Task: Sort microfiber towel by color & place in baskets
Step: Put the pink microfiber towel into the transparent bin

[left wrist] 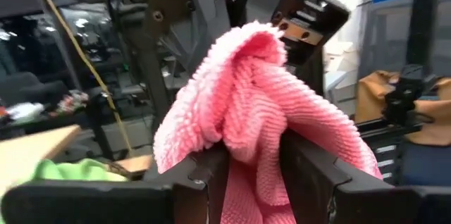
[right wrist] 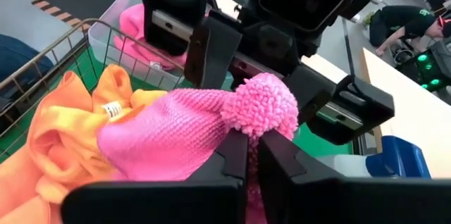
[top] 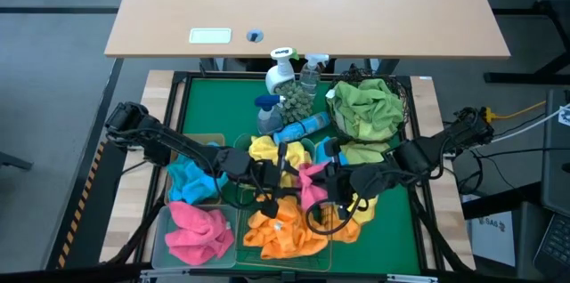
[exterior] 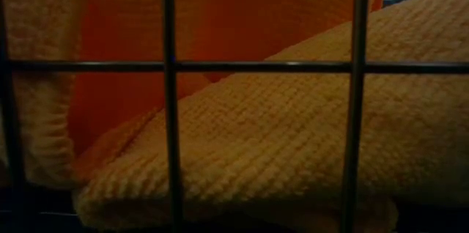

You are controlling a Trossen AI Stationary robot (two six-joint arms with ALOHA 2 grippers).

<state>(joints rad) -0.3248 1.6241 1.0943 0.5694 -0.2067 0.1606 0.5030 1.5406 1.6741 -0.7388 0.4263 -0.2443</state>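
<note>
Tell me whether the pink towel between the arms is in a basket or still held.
Held, out of any basket: the pink towel is pinched by the right gripper, not yet by the left gripper.

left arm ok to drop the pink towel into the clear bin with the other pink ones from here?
Probably not yet. The pink towel is clamped by only the right gripper, so the left must close on it and the right let go first. The clear bin, beside the left arm, has nothing over it.
</note>
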